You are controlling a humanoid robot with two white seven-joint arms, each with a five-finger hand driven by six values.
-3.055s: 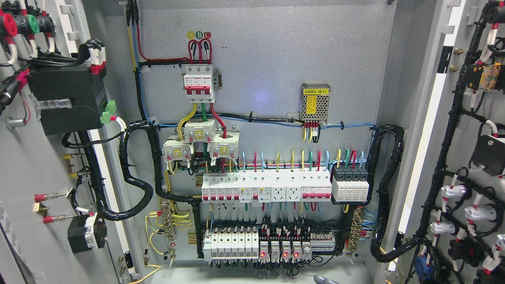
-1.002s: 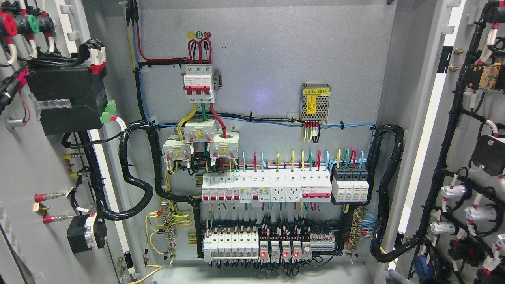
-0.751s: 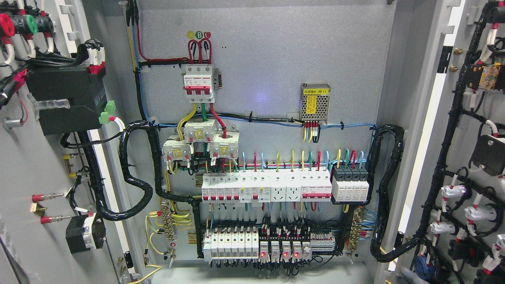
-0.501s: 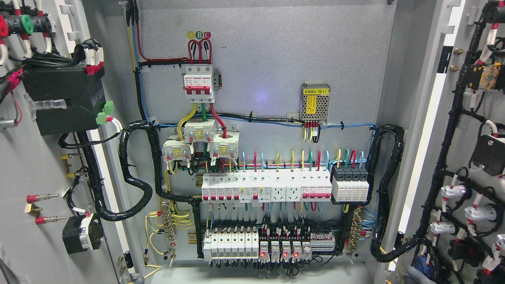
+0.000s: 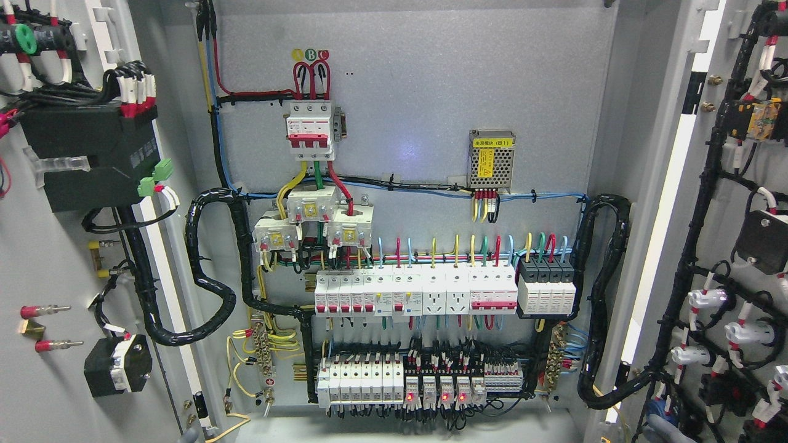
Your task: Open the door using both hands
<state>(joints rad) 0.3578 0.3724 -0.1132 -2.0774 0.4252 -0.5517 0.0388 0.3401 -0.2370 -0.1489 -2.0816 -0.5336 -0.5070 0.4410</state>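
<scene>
Swinging outward at the scene's left, the left door (image 5: 55,258) is seen with its long axis upright; the right door (image 5: 726,246) stands wide open at right. Grey tips of a left hand (image 5: 188,435) and right hand (image 5: 662,427) barely show; their grasp cannot be told. Compared with half a second ago, the left door's fittings have shifted leftward.

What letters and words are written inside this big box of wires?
"A", "B", "C": three round coloured tags above the top breaker.
Yellow label on the mesh power supply: Chinese print, too small to read.
Print on the breakers and the black module: too blurred.
</scene>
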